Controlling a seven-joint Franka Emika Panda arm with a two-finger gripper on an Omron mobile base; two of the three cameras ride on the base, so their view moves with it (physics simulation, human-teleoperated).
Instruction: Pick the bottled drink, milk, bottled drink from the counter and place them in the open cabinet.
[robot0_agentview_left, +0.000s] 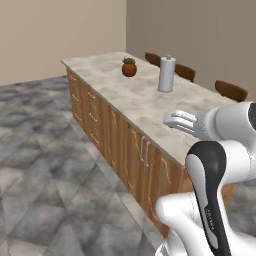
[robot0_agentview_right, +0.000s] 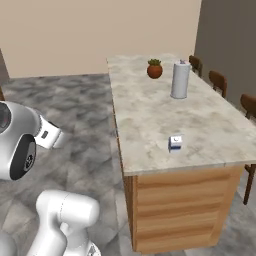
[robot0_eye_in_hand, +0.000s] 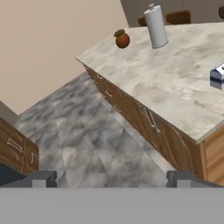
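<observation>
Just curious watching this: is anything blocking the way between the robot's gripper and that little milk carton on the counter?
Nothing visible does. The milk sits alone near the counter end; the grey canister and potted plant stand farther back. The gripper is open.

No text, brand or number can be read. The milk on the tabletop shows blue panels, its markings too small to make out.
</observation>
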